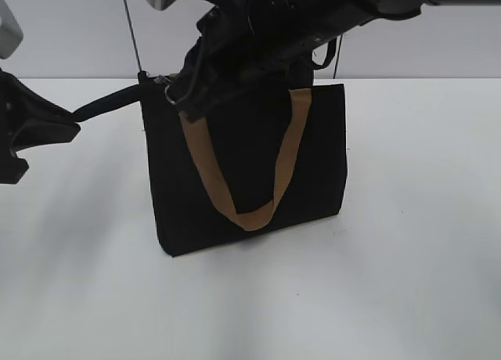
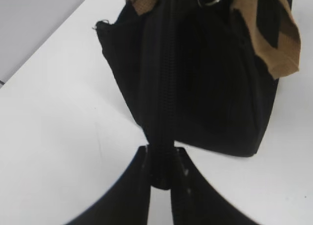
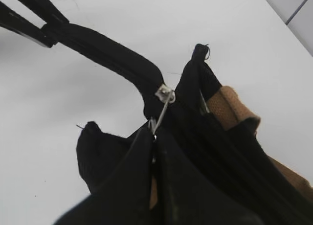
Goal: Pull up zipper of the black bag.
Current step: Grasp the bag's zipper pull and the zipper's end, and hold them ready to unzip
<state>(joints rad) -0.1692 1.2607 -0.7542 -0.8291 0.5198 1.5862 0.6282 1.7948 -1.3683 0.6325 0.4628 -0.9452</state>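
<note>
The black bag stands upright mid-table, with a tan handle hanging down its front. The zipper's black tail stretches left from the bag's top left corner. My left gripper is shut on the end of this tail, seen in the left wrist view with the bag ahead. My right gripper is at the same corner. In the right wrist view it is shut on the silver pull ring, just below the slider. The zip line under the right arm is hidden.
The white table lies all around the bag. A thin dark rod stands behind the bag's left corner. The right arm reaches in from the top right, over the bag's top edge.
</note>
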